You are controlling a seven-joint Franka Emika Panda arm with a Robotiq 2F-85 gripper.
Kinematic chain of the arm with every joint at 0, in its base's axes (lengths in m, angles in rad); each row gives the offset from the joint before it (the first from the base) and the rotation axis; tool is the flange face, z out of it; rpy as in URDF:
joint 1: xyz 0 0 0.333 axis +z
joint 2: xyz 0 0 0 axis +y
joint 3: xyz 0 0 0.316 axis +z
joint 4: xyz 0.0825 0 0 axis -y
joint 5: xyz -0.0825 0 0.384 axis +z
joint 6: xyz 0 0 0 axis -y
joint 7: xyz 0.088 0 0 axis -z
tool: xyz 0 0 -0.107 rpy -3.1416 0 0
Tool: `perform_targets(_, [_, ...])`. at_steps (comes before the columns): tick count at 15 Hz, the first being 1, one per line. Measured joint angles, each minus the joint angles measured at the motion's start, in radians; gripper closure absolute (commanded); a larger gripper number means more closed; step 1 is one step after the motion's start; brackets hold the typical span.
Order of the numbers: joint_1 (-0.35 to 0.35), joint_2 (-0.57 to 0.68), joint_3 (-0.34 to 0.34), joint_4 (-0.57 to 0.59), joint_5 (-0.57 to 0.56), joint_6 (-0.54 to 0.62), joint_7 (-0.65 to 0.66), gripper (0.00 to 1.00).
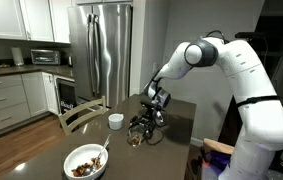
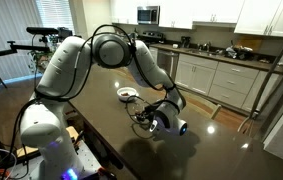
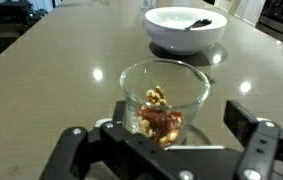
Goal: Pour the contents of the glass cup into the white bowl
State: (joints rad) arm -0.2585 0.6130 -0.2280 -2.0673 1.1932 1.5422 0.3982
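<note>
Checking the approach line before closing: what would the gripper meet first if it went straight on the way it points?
The glass cup, holding nuts, right ahead between the open gripper's fingers in the wrist view. The white bowl sits farther along the table; exact gap unclear.

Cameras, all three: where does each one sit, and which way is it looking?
An exterior view: stands past the table's end near the white bowl, faces the fridge; the whole arm shows.
An exterior view: stands beside the robot's base, faces the kitchen counters; base, arm and gripper show.
Wrist view: rides on the wrist, looks over the glass cup toward the bowl; only the open gripper's fingers show.
Shared: all three show the white bowl.
</note>
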Motion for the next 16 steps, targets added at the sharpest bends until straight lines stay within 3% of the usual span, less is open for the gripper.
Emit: perform_targets(16, [0.002,0.057,0.008,0.0,0.063,-0.116,0.0,0.0])
